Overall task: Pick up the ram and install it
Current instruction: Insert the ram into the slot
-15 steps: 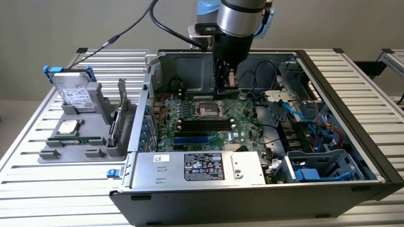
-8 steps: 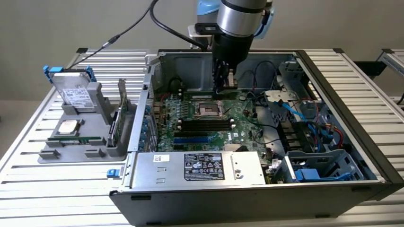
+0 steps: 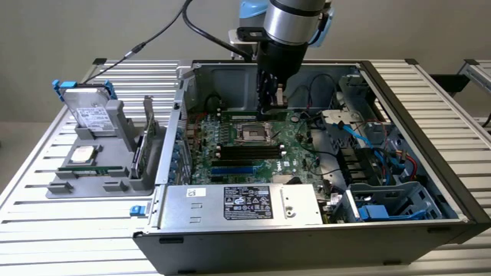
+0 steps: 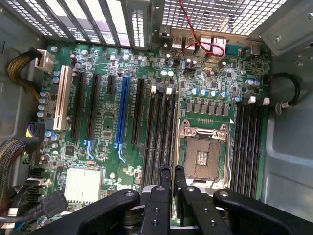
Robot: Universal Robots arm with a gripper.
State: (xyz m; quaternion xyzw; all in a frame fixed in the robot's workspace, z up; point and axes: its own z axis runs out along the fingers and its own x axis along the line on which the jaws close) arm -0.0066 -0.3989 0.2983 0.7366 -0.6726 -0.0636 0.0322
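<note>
Ram (image 3: 92, 171) is sitting in the near part of the grey holder (image 3: 115, 185), close to the worktop (image 3: 77, 236) edge on the exterior view's left. It's a long, narrow, thin green board, rigid-looking; the chips on it are too small to make out. Behind it in the same holder a square silver processor chip (image 3: 83, 154) is lying flat. Past that, a silver hard drive (image 3: 91, 115) with blue rails is leaning upright. Worktop is ribbed metal slats, shiny.

Farther in, an open sheet-metal computer case (image 3: 429, 144) is taking up the middle of the worktop. The motherboard (image 4: 107, 132) inside is green and crowded. Its black memory slots (image 4: 159, 132) are running beside the bare processor socket (image 4: 203, 156), and all are looking empty.

Tool (image 4: 172, 171) is hanging inside the case above those slots, holding another ram stick. Its black fingers (image 4: 160, 196) are sitting almost together, the thin stick gripped between them, seen edge-on.

Judging: the pick is done. Doing it well meant:
- spreading the jaws wider than the stick's thickness
- closing on the flat faces near mid-length
- lifting straight out of the holder

The board is thin, hard and smooth, so it is probably tilting or slipping if grabbed off-centre.
</note>
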